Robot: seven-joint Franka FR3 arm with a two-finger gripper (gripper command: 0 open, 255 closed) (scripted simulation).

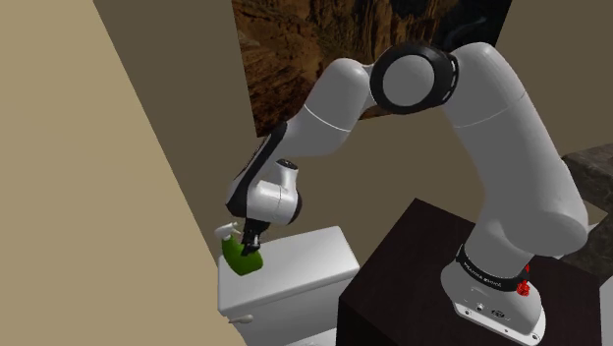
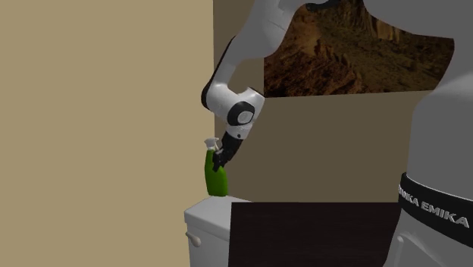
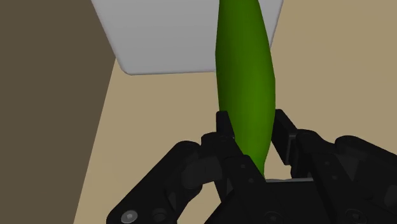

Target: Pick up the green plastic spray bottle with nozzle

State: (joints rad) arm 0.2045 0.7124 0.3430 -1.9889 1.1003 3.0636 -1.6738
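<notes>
In the shoulder view, a tan wall [image 1: 79,197] stood at the left. Just right of it, the green spray bottle [image 1: 242,259] with its white nozzle leaned over the left end of a white toilet tank [image 1: 295,265]. Whether its base touched the lid could not be told. The black tool [image 1: 249,239] came down from above, its fingers [image 3: 222,124] clasped narrowly on the bottle's upper body. Farther right and nearer sat the dark stand [image 1: 413,285].
</notes>
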